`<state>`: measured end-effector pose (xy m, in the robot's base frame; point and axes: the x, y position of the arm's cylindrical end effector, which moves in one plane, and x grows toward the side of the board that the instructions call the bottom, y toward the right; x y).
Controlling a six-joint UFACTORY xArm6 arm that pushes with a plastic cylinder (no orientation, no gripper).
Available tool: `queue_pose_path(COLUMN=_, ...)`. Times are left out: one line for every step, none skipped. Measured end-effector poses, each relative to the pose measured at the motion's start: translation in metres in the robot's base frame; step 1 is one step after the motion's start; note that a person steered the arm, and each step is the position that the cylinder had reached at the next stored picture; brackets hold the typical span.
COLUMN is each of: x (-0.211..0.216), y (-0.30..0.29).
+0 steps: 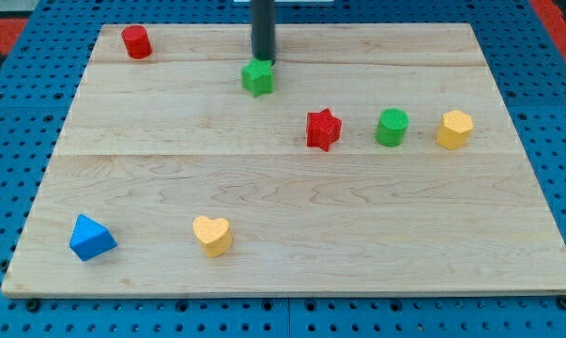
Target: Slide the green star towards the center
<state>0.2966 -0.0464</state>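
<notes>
The green star lies on the wooden board near the view's top, a little left of the middle. My tip stands right at the star's top edge, touching it or nearly so. The dark rod rises from there out of the view's top.
A red star, a green cylinder and a yellow hexagon block stand in a row right of the middle. A red cylinder is at the top left. A blue triangle block and a yellow heart lie at the bottom left.
</notes>
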Motion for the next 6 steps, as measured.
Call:
queue_pose_path(x=0.048, y=-0.025)
queue_pose_path(x=0.027, y=-0.030)
queue_pose_path(x=0.037, y=-0.046)
queue_pose_path(x=0.070, y=-0.038)
queue_pose_path(x=0.073, y=-0.032)
queue_pose_path(x=0.069, y=-0.017)
